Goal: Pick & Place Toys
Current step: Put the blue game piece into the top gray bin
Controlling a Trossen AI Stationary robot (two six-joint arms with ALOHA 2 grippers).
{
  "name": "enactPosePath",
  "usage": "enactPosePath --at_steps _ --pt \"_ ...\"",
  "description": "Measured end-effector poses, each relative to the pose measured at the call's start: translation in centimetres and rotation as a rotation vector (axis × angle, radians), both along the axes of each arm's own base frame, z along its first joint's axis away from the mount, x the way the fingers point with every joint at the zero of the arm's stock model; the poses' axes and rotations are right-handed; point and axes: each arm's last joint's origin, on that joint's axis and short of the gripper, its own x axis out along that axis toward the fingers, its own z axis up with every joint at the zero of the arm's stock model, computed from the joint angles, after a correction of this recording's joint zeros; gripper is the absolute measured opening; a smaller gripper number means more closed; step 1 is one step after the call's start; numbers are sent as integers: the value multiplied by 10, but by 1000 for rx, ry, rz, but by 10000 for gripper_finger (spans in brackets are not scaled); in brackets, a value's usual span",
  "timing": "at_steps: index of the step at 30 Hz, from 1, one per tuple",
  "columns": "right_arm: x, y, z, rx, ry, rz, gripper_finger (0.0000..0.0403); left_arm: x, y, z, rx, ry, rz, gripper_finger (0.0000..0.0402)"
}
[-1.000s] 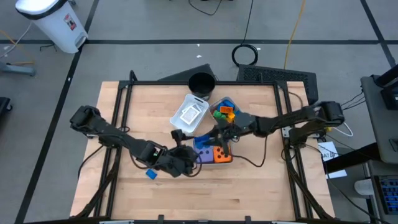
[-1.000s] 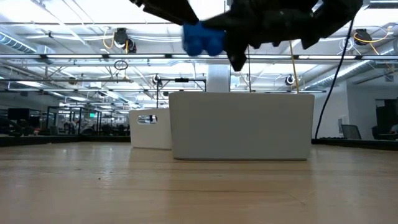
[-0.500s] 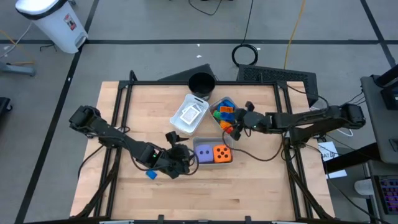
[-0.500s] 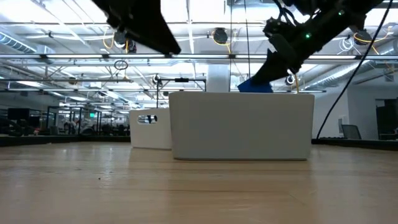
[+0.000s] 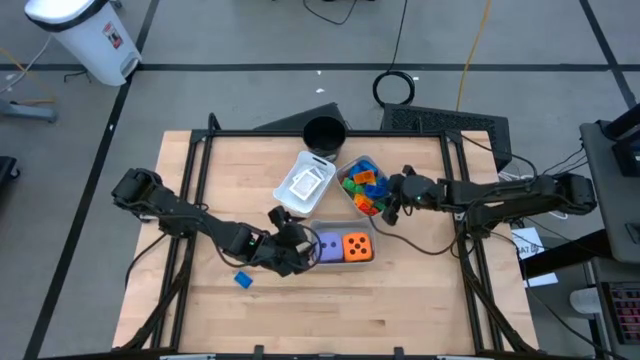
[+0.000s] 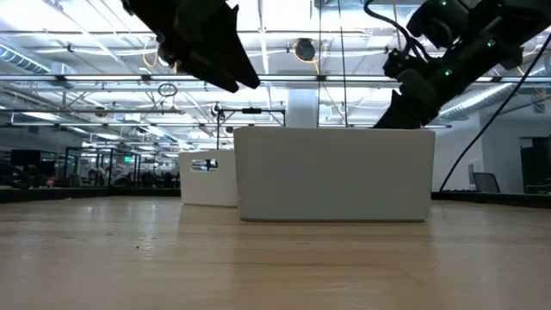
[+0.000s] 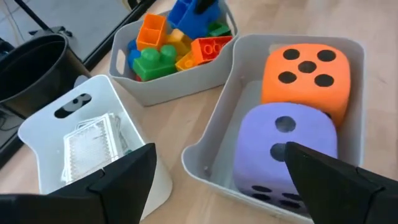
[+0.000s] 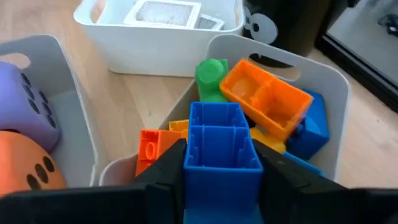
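- Since a second ago, the right gripper [image 5: 398,200] is seen to have been carried from over the dice tray [image 5: 318,232] to the block tray [image 5: 352,202] at its 1 o'clock, the blue block [image 8: 222,145] with it; the left gripper [image 5: 298,247] has been moved slightly toward the dice tray's 9 o'clock edge.
- The blue block is seen between the right fingers, which are starting to open, just above the orange block [image 8: 266,98] and green block [image 8: 210,76].
- The left fingers [image 7: 124,177] are spread wide and empty; the purple die [image 7: 287,149] and orange die [image 7: 305,71] lie beyond them.
- Release is best made low over the pile, well inside the tray wall, so that the block is not bounced out.
- A loose blue piece [image 5: 242,279] is left on the table [image 5: 400,300], at the left gripper's 8 o'clock.
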Motion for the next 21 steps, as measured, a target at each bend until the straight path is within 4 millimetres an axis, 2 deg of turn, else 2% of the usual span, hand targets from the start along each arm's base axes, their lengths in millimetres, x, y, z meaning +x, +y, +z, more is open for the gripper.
enactPosePath --at_steps 5,14,17,21 --pt "0 -1 -2 -12 -33 12 157 3 -1 2 -15 -35 -6 361" --pt "4 -1 7 -71 -105 42 257 4 -1 3 -22 -50 -4 361" --pt "2 0 13 -78 -149 45 276 3 -2 2 -40 -36 -21 361" --pt "-3 4 23 -84 -200 61 283 -4 -8 2 -140 50 -143 361"
